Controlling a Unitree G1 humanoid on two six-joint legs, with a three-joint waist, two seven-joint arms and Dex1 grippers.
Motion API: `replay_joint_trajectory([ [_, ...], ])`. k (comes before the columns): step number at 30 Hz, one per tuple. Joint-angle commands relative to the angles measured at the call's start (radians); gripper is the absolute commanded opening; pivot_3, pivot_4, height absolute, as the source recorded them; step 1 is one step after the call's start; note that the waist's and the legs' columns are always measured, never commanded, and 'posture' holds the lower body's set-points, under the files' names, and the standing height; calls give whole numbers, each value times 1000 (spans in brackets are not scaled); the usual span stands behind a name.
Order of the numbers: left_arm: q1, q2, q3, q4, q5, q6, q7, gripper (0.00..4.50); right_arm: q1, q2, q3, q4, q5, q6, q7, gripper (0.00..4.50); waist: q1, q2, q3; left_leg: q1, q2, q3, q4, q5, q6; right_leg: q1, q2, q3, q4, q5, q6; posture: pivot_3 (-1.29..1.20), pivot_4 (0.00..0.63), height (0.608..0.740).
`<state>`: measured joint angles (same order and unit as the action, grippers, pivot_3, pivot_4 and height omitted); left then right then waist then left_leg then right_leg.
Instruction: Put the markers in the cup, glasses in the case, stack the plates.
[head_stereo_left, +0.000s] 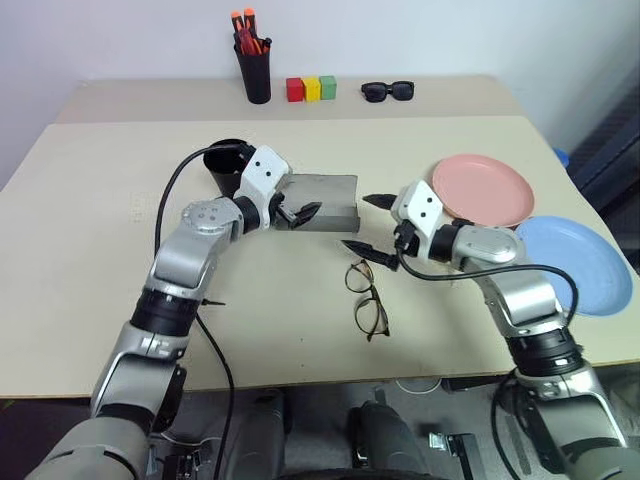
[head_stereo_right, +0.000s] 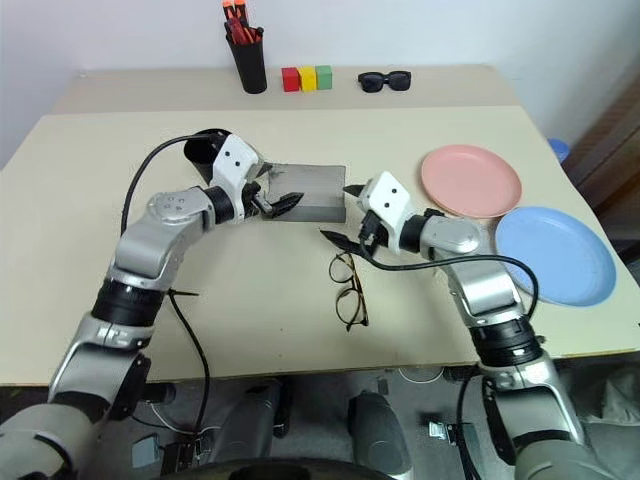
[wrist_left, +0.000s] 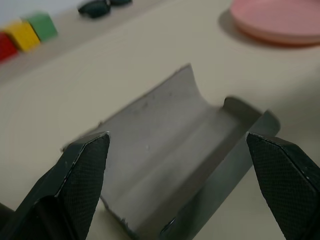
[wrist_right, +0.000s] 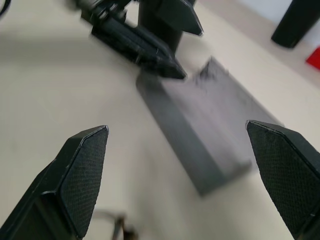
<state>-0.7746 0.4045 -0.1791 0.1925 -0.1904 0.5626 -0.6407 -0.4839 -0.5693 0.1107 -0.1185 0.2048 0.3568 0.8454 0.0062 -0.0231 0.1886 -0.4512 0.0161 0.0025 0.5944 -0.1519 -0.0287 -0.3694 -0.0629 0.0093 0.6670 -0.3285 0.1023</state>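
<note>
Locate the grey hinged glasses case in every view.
Left eye: grey hinged glasses case, centre, lying open.
Right eye: centre.
Left wrist: between that hand's fingers.
Right wrist: middle.
Shared landmark: salmon pink round plate, beside the case.

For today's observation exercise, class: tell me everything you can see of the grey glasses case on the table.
The case is a dull grey rectangular box with a metallic look. It lies open on the beige table; the left wrist view shows a curved, empty trough inside with a raised end wall. It sits mid-table, beside the black cup, with the glasses lying apart in front of it. The left tool, jaws apart, is at its left end; contact cannot be told.
</note>
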Motion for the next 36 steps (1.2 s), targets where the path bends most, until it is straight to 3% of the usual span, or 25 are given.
replay_joint_trajectory([
  [1,-81,6,-54,112,23,-35,-131,4462,24,-43,-52,-60,23,5,15,4500,4,0,0,0,0,0,0,0,0,0,0,0,0,0,0,0,150,740],
  [10,-199,12,-140,404,132,-205,-338,4462,130,-111,-128,-134,60,71,10,4500,2,0,0,-1,0,1,0,0,0,-1,0,0,0,0,0,0,150,740],
  [11,-208,8,-145,431,147,-227,-344,4229,145,-116,-137,-138,56,69,4,4500,2,0,0,-1,0,1,0,0,0,-2,0,0,0,0,0,0,150,740],
  [13,-218,3,-149,464,168,-262,-354,3619,163,-121,-147,-146,54,68,-6,4500,4,0,0,-2,0,1,0,0,0,-2,0,0,0,0,0,0,150,740],
  [20,-171,9,-163,443,218,-405,-403,26,182,-115,-143,-155,57,67,-22,4500,4,0,0,-3,0,0,1,0,1,-2,0,0,0,0,0,0,150,740],
  [23,-147,18,-160,425,234,-493,-411,26,179,-114,-138,-151,56,66,-21,4500,4,0,0,-3,0,0,1,0,1,-2,0,0,0,0,0,0,150,740],
  [29,8,116,-130,167,199,-551,-496,26,141,-104,-108,-133,60,64,-2,4500,-1,1,0,-3,1,-2,1,0,1,-3,0,1,0,0,0,0,150,740],
  [36,202,298,-76,-160,101,-350,-603,26,144,-120,-100,-165,140,200,44,4500,-1,1,0,-3,4,-3,2,-1,1,-2,0,1,1,0,0,0,150,740],
])
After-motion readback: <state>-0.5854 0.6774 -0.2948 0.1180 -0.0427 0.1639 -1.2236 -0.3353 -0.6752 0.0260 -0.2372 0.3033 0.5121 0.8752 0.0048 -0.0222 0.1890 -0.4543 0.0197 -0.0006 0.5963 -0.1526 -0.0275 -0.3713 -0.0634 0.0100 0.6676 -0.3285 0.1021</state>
